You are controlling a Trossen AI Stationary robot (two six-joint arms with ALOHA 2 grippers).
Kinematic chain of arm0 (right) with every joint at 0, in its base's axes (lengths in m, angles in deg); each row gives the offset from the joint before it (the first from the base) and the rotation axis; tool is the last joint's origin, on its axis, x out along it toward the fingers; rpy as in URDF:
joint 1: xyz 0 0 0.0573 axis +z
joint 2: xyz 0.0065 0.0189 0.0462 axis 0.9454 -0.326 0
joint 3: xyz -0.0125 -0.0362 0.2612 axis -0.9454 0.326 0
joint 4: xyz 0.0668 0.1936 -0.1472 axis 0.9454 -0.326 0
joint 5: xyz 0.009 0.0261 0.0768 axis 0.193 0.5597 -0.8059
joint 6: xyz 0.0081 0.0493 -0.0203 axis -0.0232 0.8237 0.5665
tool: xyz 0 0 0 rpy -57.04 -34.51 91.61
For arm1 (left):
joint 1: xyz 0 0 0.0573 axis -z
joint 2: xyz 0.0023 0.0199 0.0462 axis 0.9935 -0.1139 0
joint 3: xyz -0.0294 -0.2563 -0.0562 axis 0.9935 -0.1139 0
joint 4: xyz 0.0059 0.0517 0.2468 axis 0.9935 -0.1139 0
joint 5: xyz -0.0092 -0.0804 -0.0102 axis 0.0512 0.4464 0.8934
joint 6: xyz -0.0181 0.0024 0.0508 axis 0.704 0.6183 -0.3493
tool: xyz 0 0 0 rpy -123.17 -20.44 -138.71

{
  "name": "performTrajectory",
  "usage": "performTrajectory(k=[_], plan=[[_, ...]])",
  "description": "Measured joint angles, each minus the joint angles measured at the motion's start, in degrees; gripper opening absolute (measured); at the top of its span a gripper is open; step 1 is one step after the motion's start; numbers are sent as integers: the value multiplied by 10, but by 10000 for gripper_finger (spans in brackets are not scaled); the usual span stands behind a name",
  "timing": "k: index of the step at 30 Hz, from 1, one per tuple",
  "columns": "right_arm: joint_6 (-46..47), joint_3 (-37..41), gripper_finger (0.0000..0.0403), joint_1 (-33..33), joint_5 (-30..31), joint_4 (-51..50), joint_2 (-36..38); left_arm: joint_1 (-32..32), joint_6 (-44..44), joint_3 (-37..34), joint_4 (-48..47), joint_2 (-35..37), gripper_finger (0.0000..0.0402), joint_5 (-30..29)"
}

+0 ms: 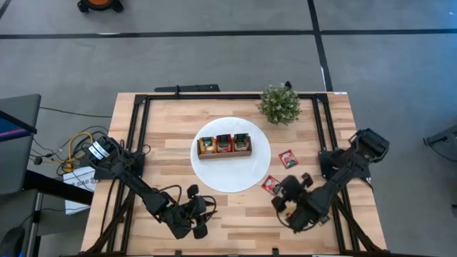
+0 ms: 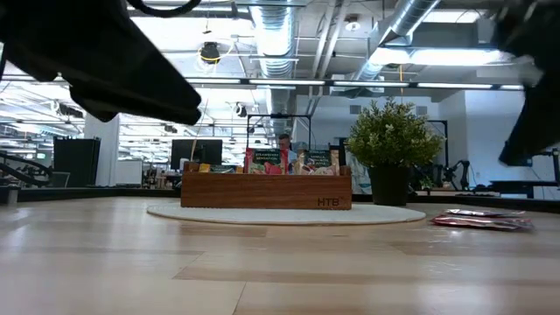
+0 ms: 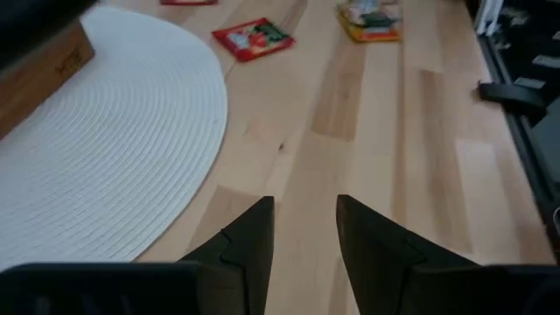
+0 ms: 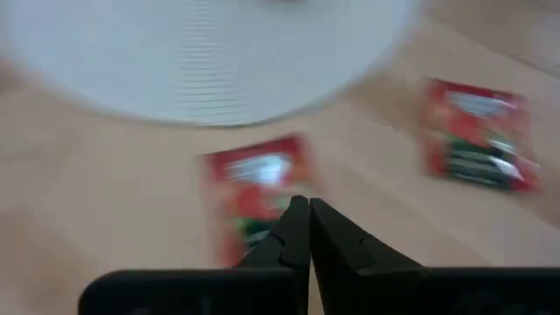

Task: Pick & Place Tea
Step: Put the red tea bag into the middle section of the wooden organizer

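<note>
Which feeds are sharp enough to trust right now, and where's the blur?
Right wrist view: motion-smeared; the red tea sachet past the right pincer is soft. Left wrist view: crisp on the white mat. Low view: wooden box sharp, near arms are dark blurs. High view: even and clear.

From above we look straight down on the whole table (image 1: pixel 235 214); from its top we look level at the box (image 2: pixel 266 188) on the disc (image 2: pixel 286 213). Both wrist views sit close, sharing the disc and a red sachet (image 3: pixel 254 38)
</note>
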Motion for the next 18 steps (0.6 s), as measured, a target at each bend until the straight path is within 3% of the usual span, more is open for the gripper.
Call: performTrajectory(k=[2, 5, 13, 18], plan=[[37, 4, 1, -11, -25, -28, -19, -2, -5, 0, 10, 0, 116, 0], [3, 4, 1, -41, -55, 7, -49, -5, -5, 0, 13, 0, 106, -2], [-260, -22, 1, -115, -79, 221, -107, -5, -3, 0, 15, 0, 46, -37], [-470, -55, 0, -121, -175, 410, -129, -5, -15, 0, 31, 0, 14, -40]])
